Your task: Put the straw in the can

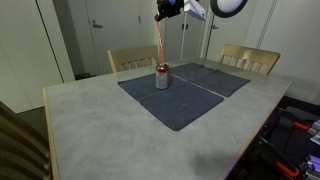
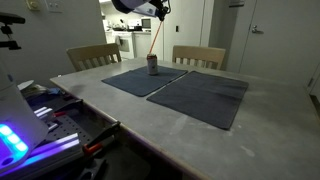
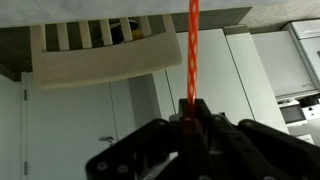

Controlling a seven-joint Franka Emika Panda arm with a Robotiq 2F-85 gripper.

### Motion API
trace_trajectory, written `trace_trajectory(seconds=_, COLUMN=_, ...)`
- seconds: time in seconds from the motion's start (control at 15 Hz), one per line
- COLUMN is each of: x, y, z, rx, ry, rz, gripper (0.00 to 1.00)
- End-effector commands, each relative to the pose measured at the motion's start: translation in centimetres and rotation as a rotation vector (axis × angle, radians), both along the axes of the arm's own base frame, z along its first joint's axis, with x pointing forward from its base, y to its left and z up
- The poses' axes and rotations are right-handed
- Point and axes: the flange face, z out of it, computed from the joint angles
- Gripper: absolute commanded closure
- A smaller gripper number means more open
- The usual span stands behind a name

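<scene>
The can (image 1: pixel 162 76) stands upright on the dark mat (image 1: pixel 175 100) and also shows in an exterior view (image 2: pixel 153 65). My gripper (image 1: pixel 163 17) is high above the can, shut on the top end of the red-orange straw (image 1: pixel 160 45). The straw hangs down from the jaws toward the can's top in both exterior views (image 2: pixel 154 40). Its lower end is at the can's top; I cannot tell whether it is inside. In the wrist view the straw (image 3: pixel 193 50) runs out from between the shut fingers (image 3: pixel 193 118). The can is out of view there.
Two dark mats (image 2: pixel 200 92) lie side by side on the grey table (image 1: pixel 90 125). Wooden chairs (image 1: pixel 133 58) (image 1: pixel 250 58) stand at the far edge. A round white joint is part of the arm. Equipment with cables (image 2: pixel 40 115) sits beside the table.
</scene>
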Motion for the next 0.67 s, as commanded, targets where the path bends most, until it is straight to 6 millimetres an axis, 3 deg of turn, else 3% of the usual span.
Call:
trace_trajectory(seconds=0.0, x=0.0, y=-0.8, z=0.7, rx=-0.019, ry=-0.017, rz=0.003, gripper=0.98)
trace_trajectory(seconds=0.6, x=1.1, y=-2.1, z=1.1, rx=-0.037, ry=-0.041, rz=-0.009, gripper=0.98)
